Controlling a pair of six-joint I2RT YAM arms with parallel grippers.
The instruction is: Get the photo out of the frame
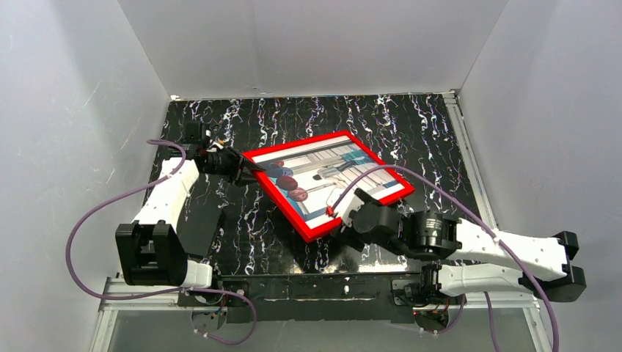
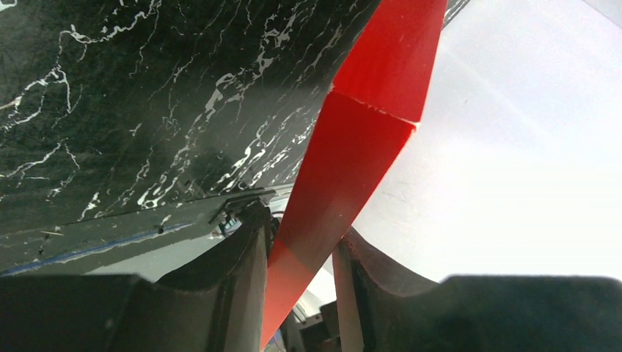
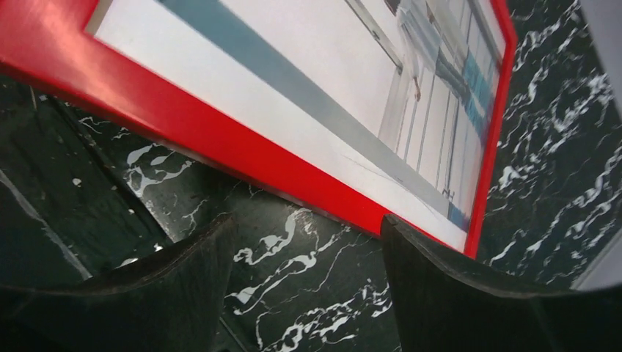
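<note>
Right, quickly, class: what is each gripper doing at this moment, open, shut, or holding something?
Left gripper: shut on the frame.
Right gripper: open, holding nothing.

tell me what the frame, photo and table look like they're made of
frame: smooth bright red with a soft sheen and a corner seam; painted wood or plastic, unclear which.
photo: printed paper, white margin; whether a pane covers it is unclear.
table: black with white marble-like veins, flat; probably a printed surface, not stone.
</note>
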